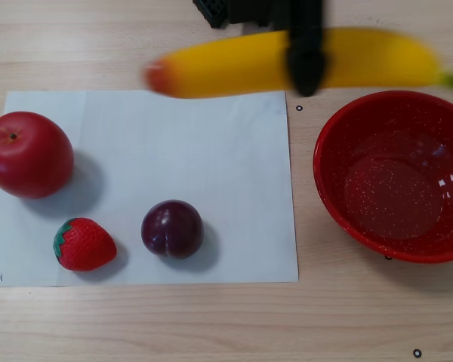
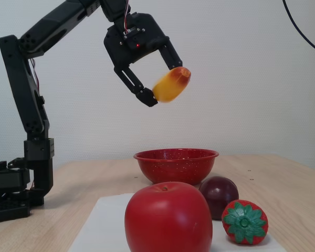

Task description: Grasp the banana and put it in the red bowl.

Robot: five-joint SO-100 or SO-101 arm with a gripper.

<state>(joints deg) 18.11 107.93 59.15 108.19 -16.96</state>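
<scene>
My gripper [image 2: 160, 86] is shut on the yellow banana [image 2: 171, 84] and holds it high in the air, well above the table. In the other view the banana [image 1: 234, 66] lies crosswise and blurred at the top, orange-red end to the left, green stem tip at the right edge, with my black gripper [image 1: 307, 64] clamped around its middle. The red bowl [image 1: 332, 181] stands empty on the table at the right, just below the banana's right half. In the fixed view the red bowl [image 2: 176, 164] sits below and slightly right of the gripper.
A white paper sheet [image 1: 211, 151] lies on the wooden table. On it are a red apple [image 1: 26, 154], a strawberry [image 1: 83, 244] and a dark plum [image 1: 172, 228]. The arm's base [image 2: 10, 194] stands at the left in the fixed view.
</scene>
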